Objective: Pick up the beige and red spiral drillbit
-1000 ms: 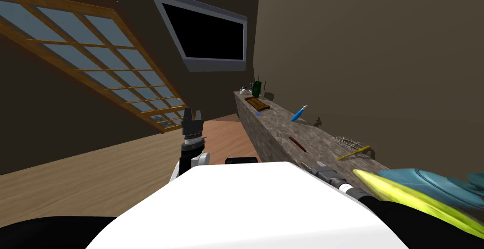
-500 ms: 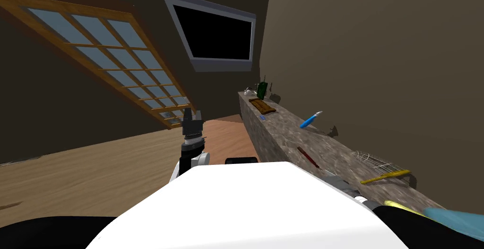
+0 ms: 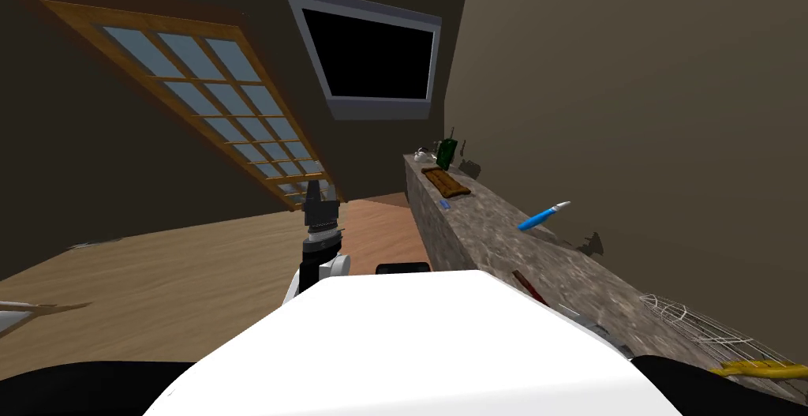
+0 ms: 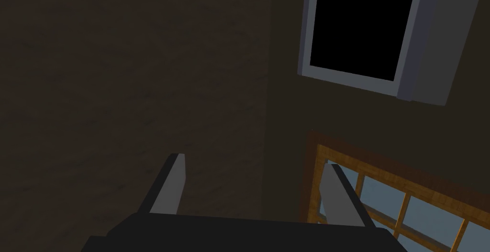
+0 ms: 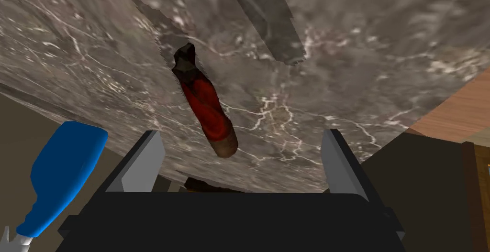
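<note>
our right gripper [image 5: 240,134] hangs over the marbled stone counter [image 5: 344,43] with its two blades spread wide and nothing gripped between them. the spiral drillbit [image 5: 203,101] — dark red with a brownish end — lies flat on the counter in the gap between the blades. its length runs away from the gripper, and it sits nearer one blade than the other. that offset is our main worry: if we close from here, the nearer blade would likely touch first and shove or roll the round bit sideways instead of pinching it. the bit also lies low on the stone, so coming down short means closing on air above it, and coming down too far drives the thin blades into the counter. a blue-handled tool [image 5: 62,168] lies off to one side by the wall — a wide sideways correction could clip it. our left gripper [image 4: 254,160] is held up away from the counter, blades apart and empty.
</note>
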